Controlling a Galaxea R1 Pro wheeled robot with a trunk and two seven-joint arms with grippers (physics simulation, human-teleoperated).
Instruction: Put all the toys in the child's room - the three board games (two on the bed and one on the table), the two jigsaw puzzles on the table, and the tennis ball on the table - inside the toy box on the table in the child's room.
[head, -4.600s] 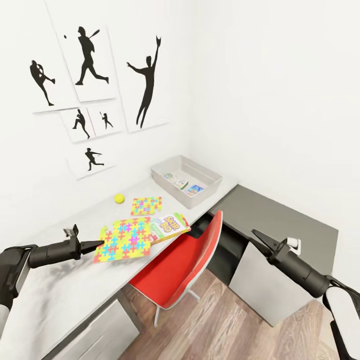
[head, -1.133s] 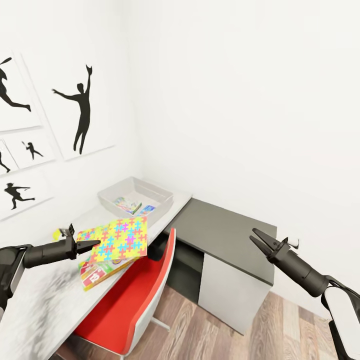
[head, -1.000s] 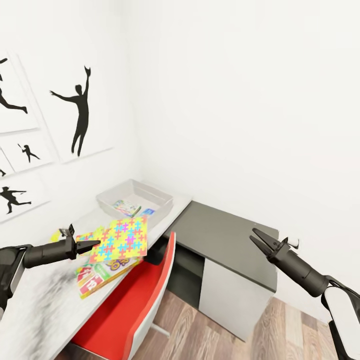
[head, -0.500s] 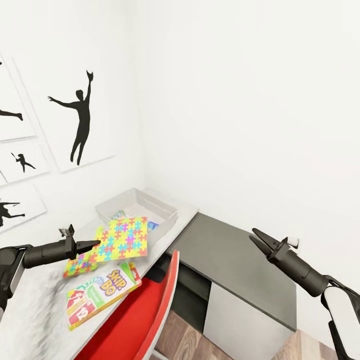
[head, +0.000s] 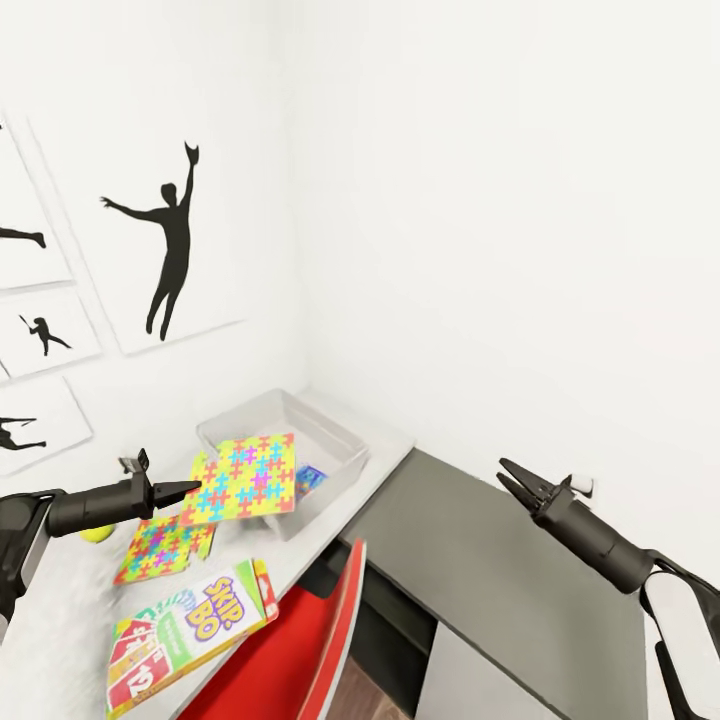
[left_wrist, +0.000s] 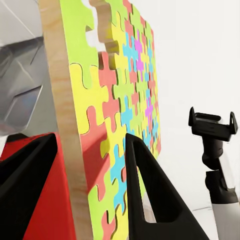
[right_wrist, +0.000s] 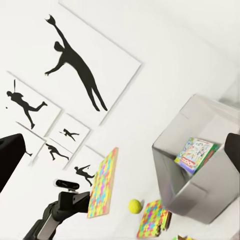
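My left gripper (head: 193, 488) is shut on the edge of the large multicoloured jigsaw puzzle (head: 245, 475), which hangs tilted, short of the grey toy box (head: 347, 441). The puzzle's (left_wrist: 120, 100) wooden edge sits clamped between the black fingers (left_wrist: 150, 200). A board game (right_wrist: 192, 154) lies inside the box (right_wrist: 200, 190). On the white table lie a smaller puzzle (head: 160, 548), the Skip-Bo board game (head: 190, 630) and the tennis ball (head: 97, 533). My right gripper (head: 506, 474) hangs open above the dark desk, holding nothing.
A red chair (head: 305, 655) is tucked under the white table's edge. A dark grey desk (head: 520, 575) adjoins the table at the right. White walls close in behind, and the left one carries silhouette posters (head: 160, 250).
The camera has turned and come closer, shifting the whole view. The large puzzle, already held up 4.6 s ago, now overlaps the toy box in the view. The right gripper is unchanged.
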